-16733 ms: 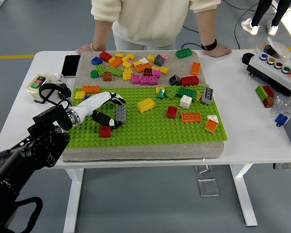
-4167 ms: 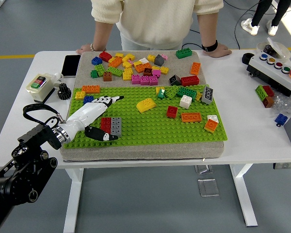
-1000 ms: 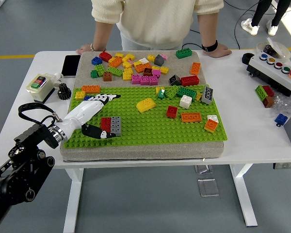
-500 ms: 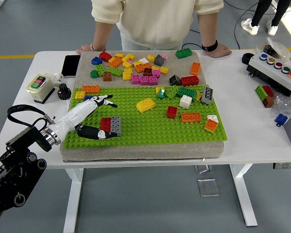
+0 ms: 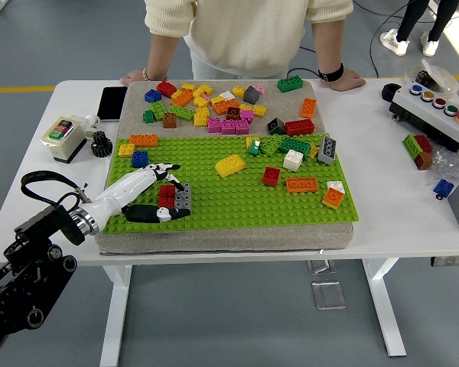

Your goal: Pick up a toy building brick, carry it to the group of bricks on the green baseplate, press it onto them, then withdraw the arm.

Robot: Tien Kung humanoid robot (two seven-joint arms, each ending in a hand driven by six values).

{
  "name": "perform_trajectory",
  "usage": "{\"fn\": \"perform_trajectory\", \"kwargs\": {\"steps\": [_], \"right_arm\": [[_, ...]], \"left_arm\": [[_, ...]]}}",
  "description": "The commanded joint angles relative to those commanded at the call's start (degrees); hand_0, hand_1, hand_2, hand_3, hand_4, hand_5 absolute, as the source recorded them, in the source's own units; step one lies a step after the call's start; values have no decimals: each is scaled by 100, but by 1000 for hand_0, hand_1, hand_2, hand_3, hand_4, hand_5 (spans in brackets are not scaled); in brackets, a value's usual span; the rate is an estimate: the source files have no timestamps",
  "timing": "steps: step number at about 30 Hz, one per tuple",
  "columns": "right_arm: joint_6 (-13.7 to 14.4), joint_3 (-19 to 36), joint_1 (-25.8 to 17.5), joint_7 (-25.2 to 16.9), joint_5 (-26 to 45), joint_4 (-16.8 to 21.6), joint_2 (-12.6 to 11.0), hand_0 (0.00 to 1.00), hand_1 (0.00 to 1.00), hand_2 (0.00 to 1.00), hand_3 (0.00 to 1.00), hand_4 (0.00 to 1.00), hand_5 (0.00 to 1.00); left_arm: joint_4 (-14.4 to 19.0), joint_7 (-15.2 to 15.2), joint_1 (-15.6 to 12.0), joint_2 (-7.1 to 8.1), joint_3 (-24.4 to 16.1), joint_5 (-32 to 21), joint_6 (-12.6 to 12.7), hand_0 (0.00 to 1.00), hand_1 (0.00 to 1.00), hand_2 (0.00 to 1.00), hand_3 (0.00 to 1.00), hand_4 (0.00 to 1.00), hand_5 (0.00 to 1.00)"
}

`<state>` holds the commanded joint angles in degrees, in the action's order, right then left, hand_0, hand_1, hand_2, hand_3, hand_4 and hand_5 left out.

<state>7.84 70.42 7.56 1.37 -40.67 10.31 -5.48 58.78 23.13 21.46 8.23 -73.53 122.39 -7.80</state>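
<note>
A red brick (image 5: 167, 196) and a grey brick (image 5: 183, 197) stand side by side on the green baseplate (image 5: 237, 202) at its left front. My left hand (image 5: 149, 193) lies just left of them, low over the plate, fingers spread and holding nothing. Its thumb (image 5: 149, 213) reaches under the red brick's near side and its fingers (image 5: 159, 171) point past the far side. Other bricks on the plate include a yellow one (image 5: 231, 164), a red one (image 5: 271, 176) and an orange one (image 5: 301, 184). My right arm is out of view.
Several loose bricks (image 5: 214, 107) lie on the grey mat (image 5: 214, 239) behind the plate. A person stands at the far side, hands (image 5: 344, 78) resting on the table edge. A phone (image 5: 112, 102), a small switch box (image 5: 62, 135) and a button box (image 5: 434, 108) are on the table.
My left hand has moved slightly in toward the red and grey bricks. The bricks stay in place.
</note>
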Motion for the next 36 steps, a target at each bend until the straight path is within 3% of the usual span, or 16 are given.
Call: {"fn": "perform_trajectory", "kwargs": {"steps": [36], "right_arm": [[-2,24,13,2,16,0,-7,733,633,682,614,942,486]], "left_arm": [[-497,-11,195,-125,74,110,9,998,998,945,654,998,795]]}}
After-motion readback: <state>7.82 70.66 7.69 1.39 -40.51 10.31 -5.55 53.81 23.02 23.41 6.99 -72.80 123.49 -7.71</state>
